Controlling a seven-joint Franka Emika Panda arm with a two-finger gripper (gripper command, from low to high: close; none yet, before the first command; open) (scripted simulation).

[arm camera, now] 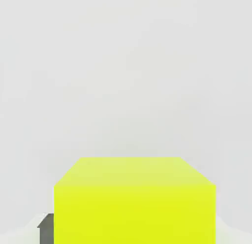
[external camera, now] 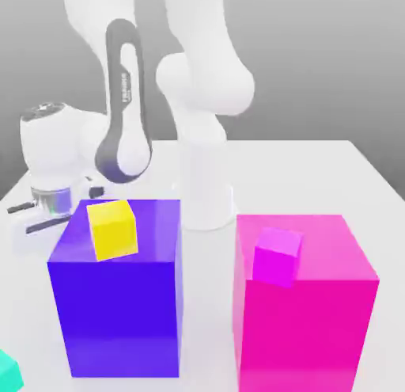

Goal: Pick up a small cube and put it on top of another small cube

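One bright yellow-green cube (arm camera: 135, 213), flat-faced and crisp-edged, sits close in front of your hand camera; you can't tell whether the gripper (external camera: 52, 220) is wide, narrow or holding it.

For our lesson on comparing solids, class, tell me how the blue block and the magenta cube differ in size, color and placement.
The blue block is much larger than the magenta cube. The block is deep blue, while the cube is bright magenta. The cube sits on top of the pink block; the blue block stands on the pale surface. Both are plain, box-shaped solids.
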